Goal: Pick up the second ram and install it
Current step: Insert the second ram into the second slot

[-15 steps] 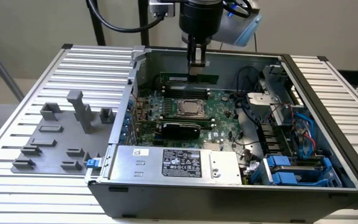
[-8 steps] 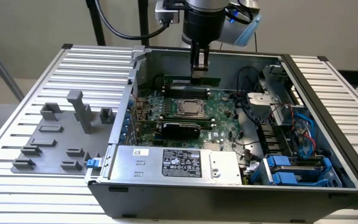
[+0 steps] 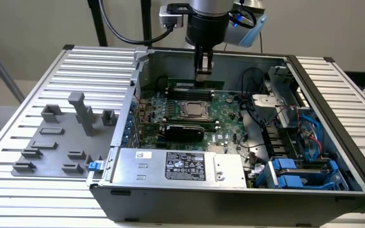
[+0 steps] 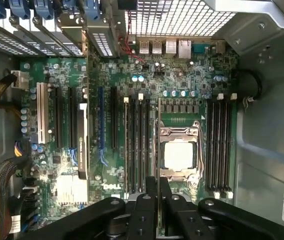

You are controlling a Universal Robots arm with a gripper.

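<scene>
Looks like a robotics lab, set up as an assembly test bench. Shows a slatted metal table (image 3: 100, 66) instead of a desk, bearing an open PC case (image 3: 233, 204) laid flat, board (image 3: 227, 114) facing up. Has a grey plate (image 3: 49, 160) of holder blocks (image 3: 81, 111) lying beside the case, on the exterior view's left. Hangs a robot arm (image 3: 206, 23) over the case, trailing a black cable (image 3: 116, 28) and ending in a gripper (image 3: 201, 76) clamped on a ram (image 3: 186, 84). Backs onto a plain beige wall (image 3: 36, 23), with black stand poles (image 3: 97, 23) behind the table.
</scene>
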